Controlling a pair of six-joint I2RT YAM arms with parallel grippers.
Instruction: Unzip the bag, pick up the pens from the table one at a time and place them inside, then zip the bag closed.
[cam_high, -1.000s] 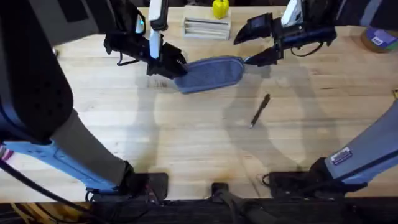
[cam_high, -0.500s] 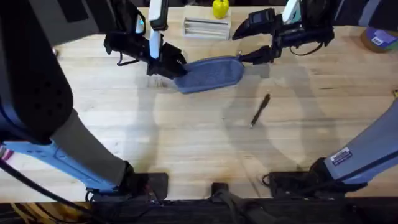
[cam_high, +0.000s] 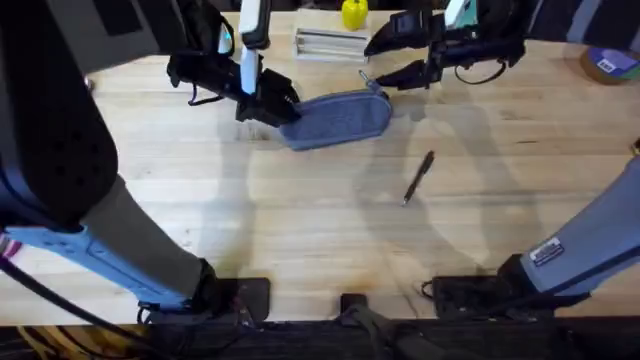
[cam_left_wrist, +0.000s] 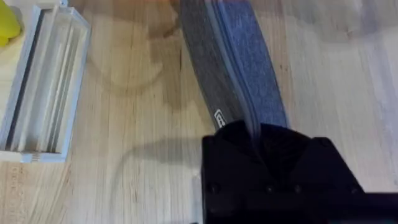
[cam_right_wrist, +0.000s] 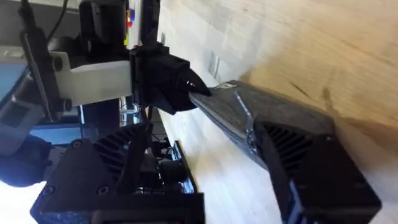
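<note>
Table (cam_high: 300, 230): light wood planks w/ visible grain. On it: blue-grey bag (cam_high: 340, 118) lying lengthwise toward far side; black pen (cam_high: 418, 177) w/ silvery tip, angled, nearer mid-table, apart from bag. Along far edge: white slotted tray (cam_high: 332, 43), yellow obj (cam_high: 354, 13) just behind it. Tape roll (cam_high: 607, 64) at far right corner.

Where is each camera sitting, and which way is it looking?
Overhead: above the table, looking down and forward; it sees both arms, the bag and the pen.
Left wrist: on the left arm, looking along the bag toward a white tray; its own left gripper is shut on the bag's end.
Right wrist: on the right arm, looking along the bag; the right gripper is open at its near end.
Shared: all three show the bag; the right wrist view also shows the left gripper.
</note>
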